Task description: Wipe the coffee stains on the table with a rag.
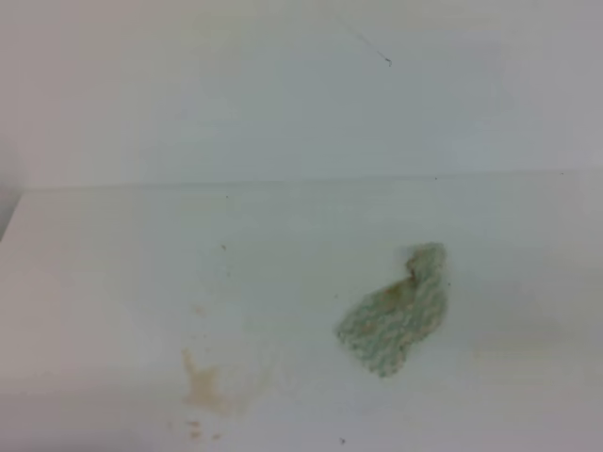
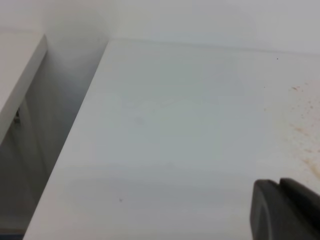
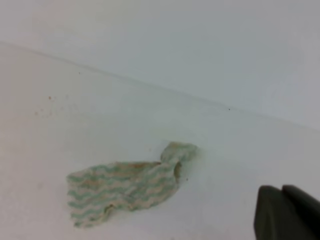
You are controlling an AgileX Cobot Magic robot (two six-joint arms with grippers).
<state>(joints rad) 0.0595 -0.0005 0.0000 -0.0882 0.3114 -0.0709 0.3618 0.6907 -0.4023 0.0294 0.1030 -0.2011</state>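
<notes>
The rag (image 1: 396, 311) lies crumpled on the white counter (image 1: 113, 245), right of centre, nobody holding it. Tan coffee stains (image 1: 201, 386) sit well apart, front left. Right fingers (image 3: 287, 212) pressed together, empty; left fingers (image 2: 285, 210), cannot tell.

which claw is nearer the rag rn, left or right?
Right, judging by the wrist views. The right claw has the rag lying ahead to its left, not touching. The left claw sees only bare table and coffee stains.
</notes>
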